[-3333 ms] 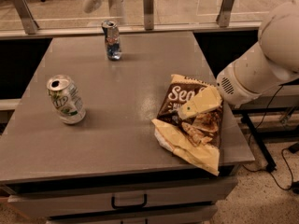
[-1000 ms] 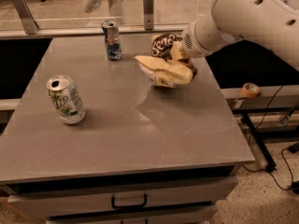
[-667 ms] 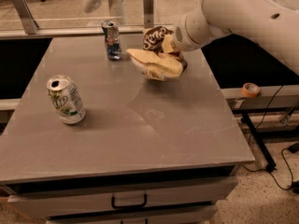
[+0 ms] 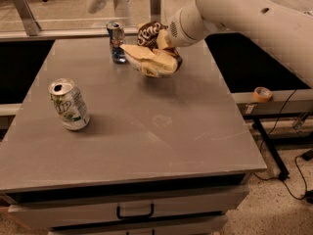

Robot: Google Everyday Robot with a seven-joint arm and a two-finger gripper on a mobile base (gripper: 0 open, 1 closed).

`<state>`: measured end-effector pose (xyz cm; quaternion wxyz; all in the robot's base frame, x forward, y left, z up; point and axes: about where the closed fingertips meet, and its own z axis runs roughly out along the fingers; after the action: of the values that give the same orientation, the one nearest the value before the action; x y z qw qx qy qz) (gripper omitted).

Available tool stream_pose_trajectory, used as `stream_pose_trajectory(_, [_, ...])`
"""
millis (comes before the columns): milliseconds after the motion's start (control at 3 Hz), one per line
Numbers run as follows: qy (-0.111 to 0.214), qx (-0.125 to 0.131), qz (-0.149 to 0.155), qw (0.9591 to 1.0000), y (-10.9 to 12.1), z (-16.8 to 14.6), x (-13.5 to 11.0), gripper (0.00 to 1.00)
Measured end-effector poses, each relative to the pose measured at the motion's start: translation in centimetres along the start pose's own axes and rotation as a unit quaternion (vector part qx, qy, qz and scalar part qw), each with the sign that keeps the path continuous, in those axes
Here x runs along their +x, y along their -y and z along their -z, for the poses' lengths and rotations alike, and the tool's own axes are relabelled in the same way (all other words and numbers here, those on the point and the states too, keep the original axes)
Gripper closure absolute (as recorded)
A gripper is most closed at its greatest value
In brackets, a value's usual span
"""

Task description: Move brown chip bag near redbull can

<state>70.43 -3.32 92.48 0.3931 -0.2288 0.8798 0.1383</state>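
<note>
The tool (image 4: pixel 165 39) is located over the rear of the worktop (image 4: pixel 146 131), at the end of the white arm (image 4: pixel 244 13). It is seen clamped on the middle of the bag (image 4: pixel 151 60). The bag is held tilted, pale end lowest, just right of the redbull can (image 4: pixel 116 42), with contact between them not determinable. A green can (image 4: pixel 69 105) is noted upright, well apart at front left.

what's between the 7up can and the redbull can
Only bare table between the 7UP can and redbull can, in the camera view; the gripper holds the brown chip bag beside it.
</note>
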Motion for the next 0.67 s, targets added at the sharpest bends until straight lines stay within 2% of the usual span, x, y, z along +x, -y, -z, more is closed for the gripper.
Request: stream_pose_trajectory(667, [-0.007, 0.003, -0.002, 1.0, 0.17, -1.08, 0.1, 0.14])
